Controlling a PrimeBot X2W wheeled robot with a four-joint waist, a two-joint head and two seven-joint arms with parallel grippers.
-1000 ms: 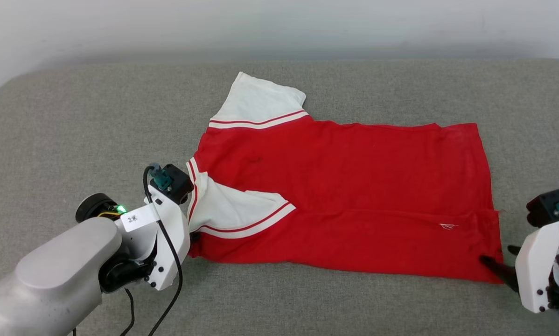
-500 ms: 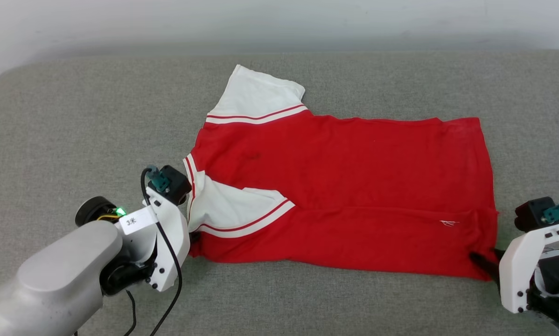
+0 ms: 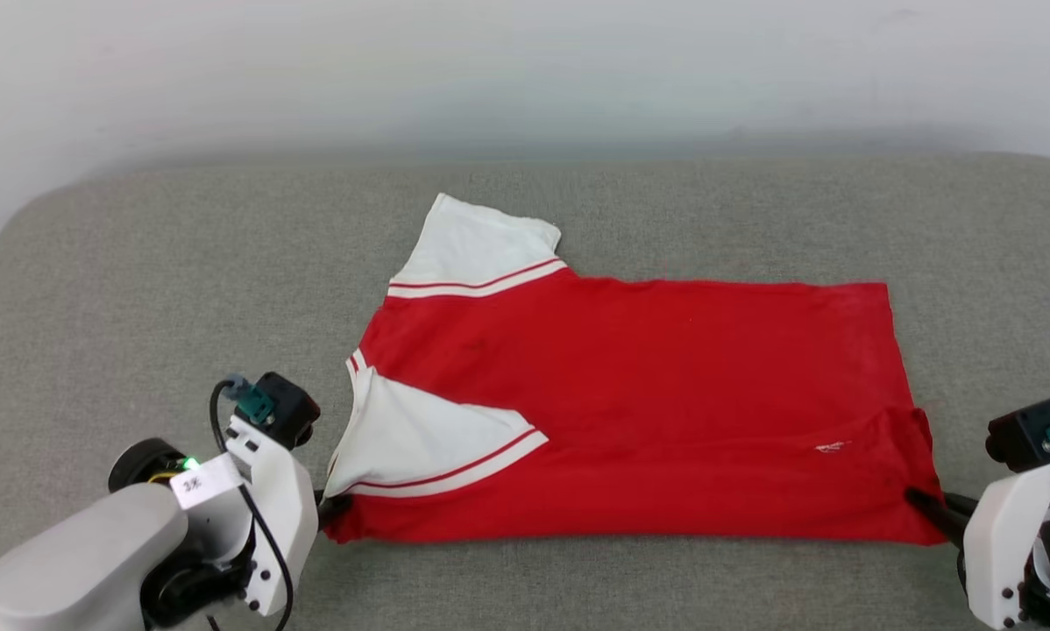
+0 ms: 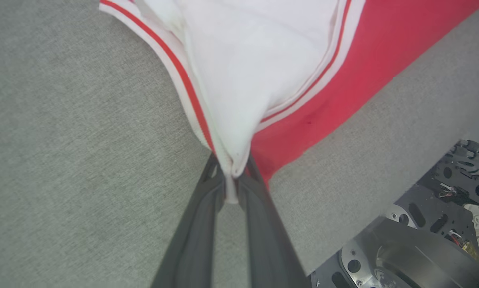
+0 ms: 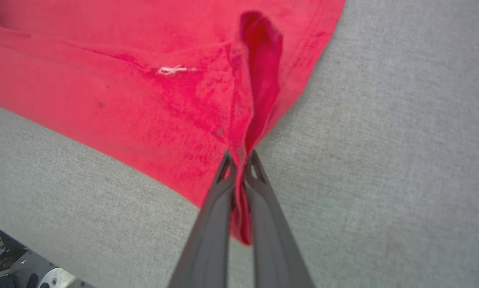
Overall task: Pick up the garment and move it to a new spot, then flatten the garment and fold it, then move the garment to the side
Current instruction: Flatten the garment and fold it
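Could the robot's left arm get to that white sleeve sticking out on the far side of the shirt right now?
Probably not yet. Nothing lies between it and the far sleeve, but the left gripper is shut on a near corner of the garment and must let go first.

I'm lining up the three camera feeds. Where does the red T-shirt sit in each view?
Head view: the T-shirt spread across the centre.
Left wrist view: T-shirt at top centre and right, white sleeve foremost.
Right wrist view: T-shirt across the upper left.
Shared landmark: the grey cushion beneath it.
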